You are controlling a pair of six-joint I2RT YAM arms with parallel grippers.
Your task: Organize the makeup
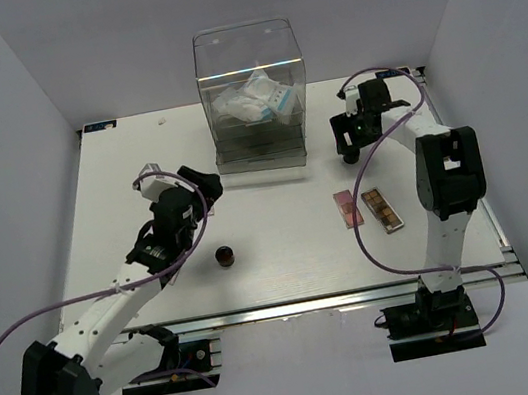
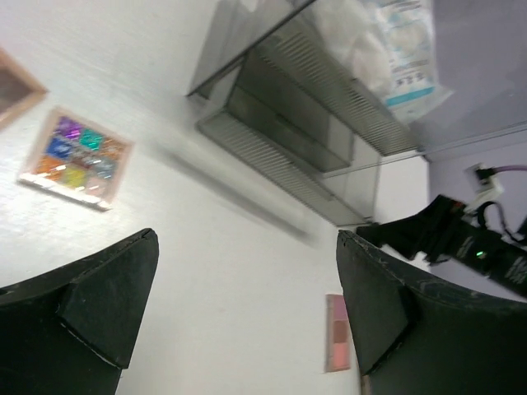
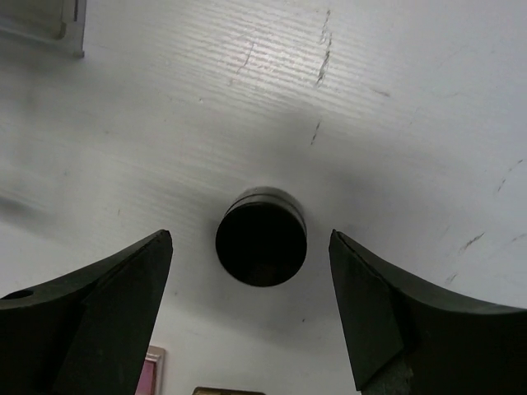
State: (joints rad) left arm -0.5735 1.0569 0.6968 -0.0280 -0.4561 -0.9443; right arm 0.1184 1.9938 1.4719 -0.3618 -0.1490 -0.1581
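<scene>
Hovering wide open, the right gripper (image 3: 249, 239) frames a black cylinder (image 3: 262, 239) at frame centre, standing on end on the table (image 3: 395, 99), untouched. It looks stiff, light and smooth, likely to slip or topple, so squeeze its round sides. The left gripper (image 2: 247, 239) is also open and empty. Overhead, top centre, the clear box (image 1: 245, 43) holds a crinkly packet (image 1: 253, 103); palettes (image 1: 382, 209) and jar (image 1: 224, 256) lie outside.
</scene>
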